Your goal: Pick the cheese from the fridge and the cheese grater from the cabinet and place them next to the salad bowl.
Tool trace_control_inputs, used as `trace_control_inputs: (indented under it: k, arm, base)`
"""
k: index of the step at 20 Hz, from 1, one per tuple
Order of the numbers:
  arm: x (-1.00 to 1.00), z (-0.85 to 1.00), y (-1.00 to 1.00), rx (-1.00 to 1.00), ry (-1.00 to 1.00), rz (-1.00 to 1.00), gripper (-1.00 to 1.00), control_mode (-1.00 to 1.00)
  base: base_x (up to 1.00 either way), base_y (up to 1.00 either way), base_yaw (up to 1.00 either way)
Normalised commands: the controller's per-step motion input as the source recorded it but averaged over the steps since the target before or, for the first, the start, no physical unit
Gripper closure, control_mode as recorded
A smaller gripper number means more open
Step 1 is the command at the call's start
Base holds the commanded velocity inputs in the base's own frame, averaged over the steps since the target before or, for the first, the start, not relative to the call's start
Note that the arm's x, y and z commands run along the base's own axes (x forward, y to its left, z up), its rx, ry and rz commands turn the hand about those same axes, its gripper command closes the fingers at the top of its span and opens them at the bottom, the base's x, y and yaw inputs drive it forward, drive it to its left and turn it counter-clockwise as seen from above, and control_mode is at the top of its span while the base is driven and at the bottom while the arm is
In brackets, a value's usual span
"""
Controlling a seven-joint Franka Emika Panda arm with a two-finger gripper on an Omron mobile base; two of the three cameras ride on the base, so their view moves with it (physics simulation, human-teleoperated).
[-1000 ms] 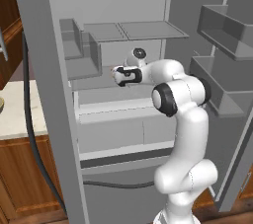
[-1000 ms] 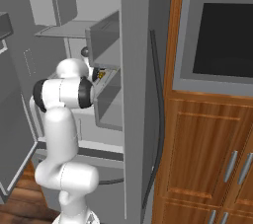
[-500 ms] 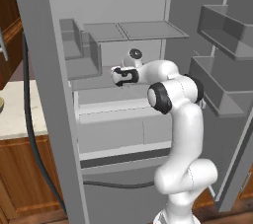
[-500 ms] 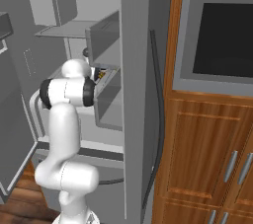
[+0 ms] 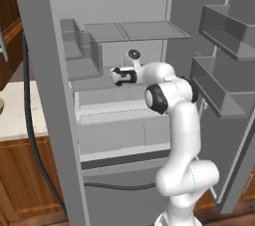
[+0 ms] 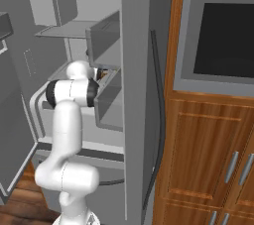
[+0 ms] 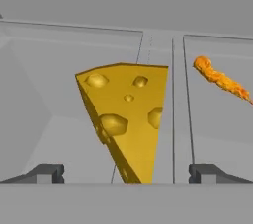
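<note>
Simulated kitchen, grey fridge [image 5: 45, 95] standing open between wood cabinetry [image 6: 208, 149] and a pale countertop [image 5: 12, 115] at left. Inside: one upper shelf [image 5: 134, 31], two door bins [image 5: 221, 26] on the open door at right, drawers below. One white arm [image 5: 174, 120] reaching into the fridge interior at mid height, gripper [image 5: 113, 74] pointed inward. Seen from the hand: one golden-yellow cheese [image 7: 126, 119] wedge with holes, standing on the grey shelf floor, centred between the two dark fingertips [image 7: 47, 172] and just ahead of them. Jaws spread wide, one tip on each side of the wedge, gripping nothing, not touching it. One thin orange stick [image 7: 220, 80] lying further back to the right, apart from the wedge.
</note>
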Motion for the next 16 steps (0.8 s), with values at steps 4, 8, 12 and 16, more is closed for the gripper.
trace_control_inputs:
  k: [4, 8, 12, 16]
  arm:
    - [0.32, -0.14, 0.0, 0.01, 0.01, 0.0, -1.0, -1.0]
    - [0.28, -0.2, 0.0, 0.01, 0.0, 0.0, -1.0, -1.0]
    - [0.2, -0.18, 0.0, 0.0, 0.0, 0.0, -1.0, -1.0]
    - [0.01, -0.21, 0.01, 0.0, 0.0, 0.0, 1.0, -1.0]
  base:
    - [0.0, 0.0, 0.0]
    - [0.0, 0.0, 0.0]
    - [0.0, 0.0, 0.0]
    - [0.0, 0.0, 0.0]
